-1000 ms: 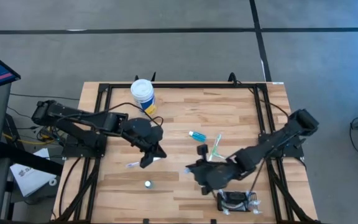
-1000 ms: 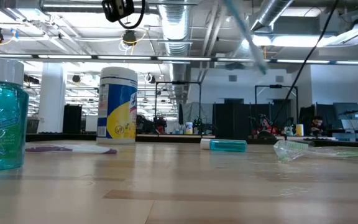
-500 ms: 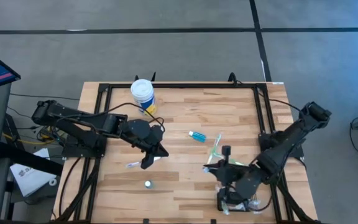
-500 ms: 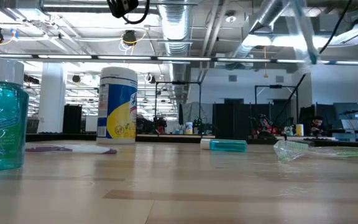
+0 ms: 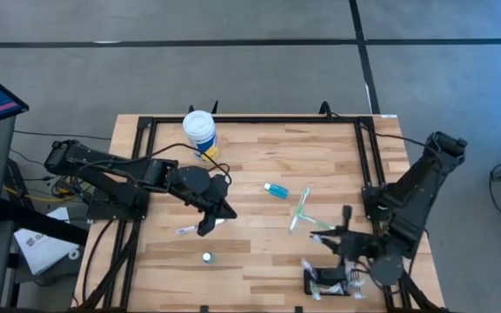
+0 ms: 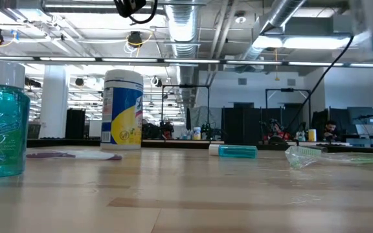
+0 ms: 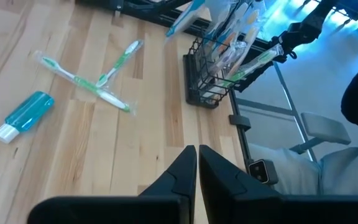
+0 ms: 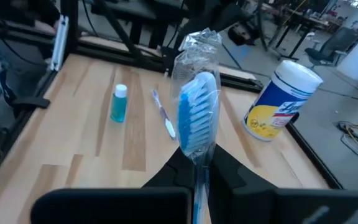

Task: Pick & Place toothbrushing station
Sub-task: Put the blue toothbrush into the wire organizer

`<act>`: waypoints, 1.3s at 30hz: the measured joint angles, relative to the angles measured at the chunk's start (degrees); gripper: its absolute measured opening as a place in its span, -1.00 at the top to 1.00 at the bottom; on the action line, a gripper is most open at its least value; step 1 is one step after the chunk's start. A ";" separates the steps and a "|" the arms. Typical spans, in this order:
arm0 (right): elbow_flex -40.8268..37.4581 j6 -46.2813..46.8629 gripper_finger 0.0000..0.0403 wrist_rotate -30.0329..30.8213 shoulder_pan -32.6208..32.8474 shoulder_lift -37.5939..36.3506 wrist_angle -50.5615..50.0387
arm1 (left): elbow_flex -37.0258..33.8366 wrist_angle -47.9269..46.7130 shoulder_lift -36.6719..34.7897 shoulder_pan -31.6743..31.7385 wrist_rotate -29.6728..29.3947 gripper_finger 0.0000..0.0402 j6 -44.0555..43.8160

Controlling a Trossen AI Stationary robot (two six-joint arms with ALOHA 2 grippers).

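Observation:
The toothbrushing station (image 5: 329, 282) is a small black holder at the table's near right; several wrapped toothbrushes stick out of it, as the left wrist view (image 7: 211, 68) shows. My right gripper (image 5: 336, 243) hovers just beyond it, shut on a blue toothbrush in clear wrap (image 8: 196, 118). My left gripper (image 5: 209, 223) is shut and empty at mid-table, above a purple toothbrush (image 5: 185, 230). My right gripper pinches the blue toothbrush's handle (image 8: 196, 165) just below the head, between its two fingers. The fingers point toward the table's left. The brush sticks out beyond the fingertips, head foremost, lifted clear of the table.
Two crossed green toothbrushes (image 5: 303, 209) and a teal tube (image 5: 277, 189) lie at mid-table. A small teal bottle (image 5: 207, 257) stands near the front. A white-lidded yellow-and-blue tub (image 5: 200, 132) stands at the far left. A black frame (image 5: 364, 156) edges the table.
My right gripper has carried the blue toothbrush toward the table's right edge, from the table's middle to just beyond the station, turning as it went. The brush has stayed clear of the table.

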 joint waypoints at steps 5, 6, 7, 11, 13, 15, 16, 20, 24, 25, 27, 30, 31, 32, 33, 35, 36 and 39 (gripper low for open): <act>-3.52 6.66 0.98 4.09 5.47 -3.59 -1.56 | 0.00 0.11 0.00 0.00 0.01 0.94 0.89; -3.80 7.62 0.98 4.12 6.30 -4.06 -1.74 | 0.00 0.14 0.00 0.00 0.02 0.94 0.99; -3.86 8.28 0.98 4.17 7.10 -4.29 -1.87 | 0.00 0.17 0.00 0.00 0.02 0.94 1.02; -3.86 8.74 0.98 6.40 10.64 -5.15 -2.86 | 0.00 0.24 0.00 0.00 0.02 0.94 1.03; -3.86 10.83 0.98 8.64 12.96 -5.43 -4.57 | 0.00 0.32 0.00 0.00 0.03 0.94 1.03; -3.86 14.50 0.98 10.72 15.34 -5.63 -7.51 | 0.00 0.56 0.02 0.00 0.04 0.94 1.03; -3.86 16.87 0.98 11.74 16.45 -5.63 -8.88 | 0.00 0.56 0.02 0.00 0.04 0.94 1.03; -3.86 23.87 0.98 12.28 19.52 -5.47 -12.35 | 0.00 0.55 0.02 0.00 0.07 0.94 1.03; -3.86 27.14 0.98 12.45 21.79 -5.43 -13.96 | 0.00 0.56 0.02 0.00 0.04 0.94 1.03; -3.86 28.03 0.98 12.61 22.47 -5.43 -14.56 | 0.00 0.56 0.02 0.00 0.04 0.94 1.03; -3.86 29.80 0.98 13.24 24.27 -5.43 -15.31 | 0.00 0.56 0.02 0.00 0.07 0.94 1.03; -3.86 33.04 0.98 13.88 26.47 -5.35 -17.22 | 0.00 0.59 0.02 0.00 0.07 0.94 1.03; -3.86 34.60 0.98 14.52 26.90 -5.12 -17.95 | 0.00 0.61 0.02 0.00 0.07 0.94 1.03; -3.86 35.66 0.98 14.66 27.26 -5.00 -18.76 | 0.00 0.61 0.02 0.00 0.07 0.94 1.03; -3.86 36.95 0.98 14.79 27.57 -4.69 -19.47 | 0.00 0.61 0.02 0.00 0.07 0.94 1.03; -3.86 39.15 0.98 14.98 28.33 -4.29 -20.30 | 0.00 0.63 0.02 0.00 0.07 0.94 1.03; -3.86 39.71 0.98 15.21 28.66 -3.96 -20.37 | 0.00 0.63 0.02 0.00 0.07 0.94 1.03; -3.86 40.39 0.98 15.48 29.94 -2.79 -20.20 | 0.00 0.65 0.02 0.00 0.07 0.94 1.03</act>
